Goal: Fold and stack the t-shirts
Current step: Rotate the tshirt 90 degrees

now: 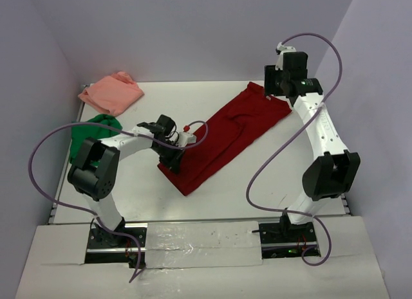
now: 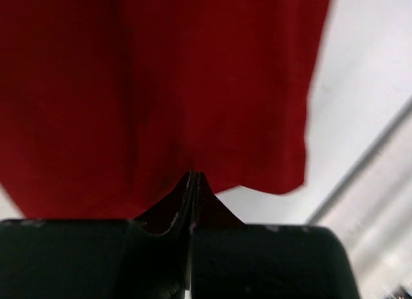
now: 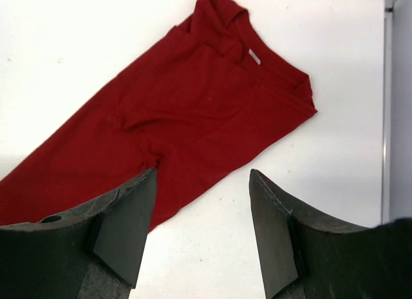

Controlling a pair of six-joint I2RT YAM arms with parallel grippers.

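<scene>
Standing at the near edge, I look across a white worktop [image 1: 148, 196] boxed in on three sides by pale lavender walls [image 1: 193, 29] — the light is flat and even, with barely a shadow on the surface. The dark red t-shirt [image 1: 222, 141] lies in a long diagonal band across the middle of the worktop, its collar end toward the far right and its hem end toward the near left. It looks folded lengthwise, with folds of cloth lying over the body near the collar.

The left fingers [image 2: 192, 190] are pressed together on the hem edge of that shirt, low over the surface, with a little peak of red cloth nipped between them. The right fingers [image 3: 122, 222] are spread wide and hold nothing. They hang above the collar end, clear of the cloth.

In the far left corner the pink t-shirt [image 1: 111, 92] sits in a loose, rumpled heap. Just nearer, by the left wall, the green t-shirt [image 1: 87, 133] is folded up and partly hidden behind the left arm's elbow. These two are close together — whether they touch I cannot tell — and well apart from the red one. Purple cables [image 1: 32, 163] loop off both arms, and a glossy taped strip [image 1: 203, 244] runs between the arm bases along the near edge.
</scene>
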